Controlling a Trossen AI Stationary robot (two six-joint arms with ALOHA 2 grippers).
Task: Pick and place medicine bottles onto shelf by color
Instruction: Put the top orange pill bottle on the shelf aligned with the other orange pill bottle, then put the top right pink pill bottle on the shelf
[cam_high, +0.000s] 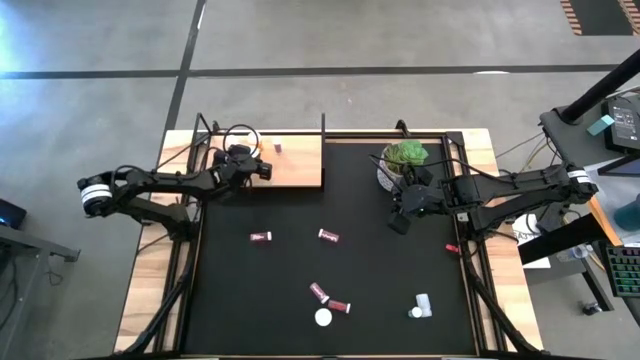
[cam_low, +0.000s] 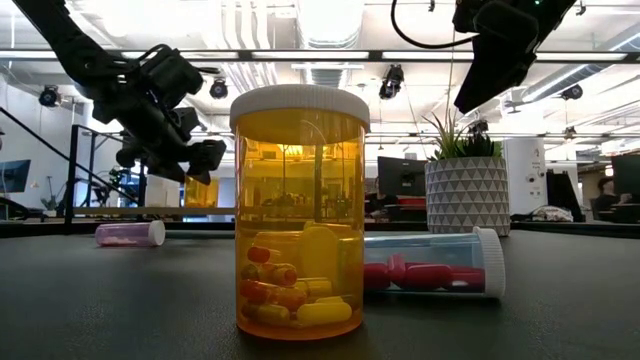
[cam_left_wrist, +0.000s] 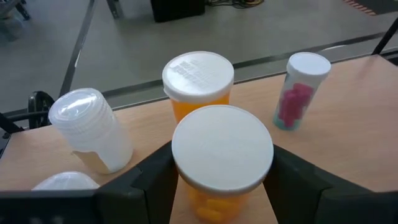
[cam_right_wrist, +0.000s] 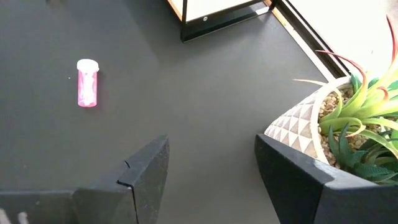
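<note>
Holding an orange bottle (cam_left_wrist: 221, 168) between both fingers of the left gripper (cam_high: 262, 168), clamped on the sides just under the white cap. Sitting over the wooden shelf (cam_high: 295, 160), at about eleven o'clock on the table in the high view. Right behind the held one, a second orange bottle (cam_left_wrist: 198, 84), nearly touching. Beside those, a clear bottle with pink pills (cam_left_wrist: 298, 90) and a cloudy white bottle (cam_left_wrist: 90, 127), both on the wood too.

Probably light, hard plastic, smooth and a bit slippery, so best squeezed on the round body below the cap, not on the cap itself. Pills inside likely to rattle and shift. Easy to tip over when set down next to the others.

Waiting with fingers wide apart and empty, the right gripper (cam_high: 400, 222) at two o'clock, next to the potted plant (cam_high: 403, 160). Lying further out on the black mat (cam_high: 380, 270), more bottles (cam_high: 328, 236) at around six o'clock, not yet sorted.
</note>
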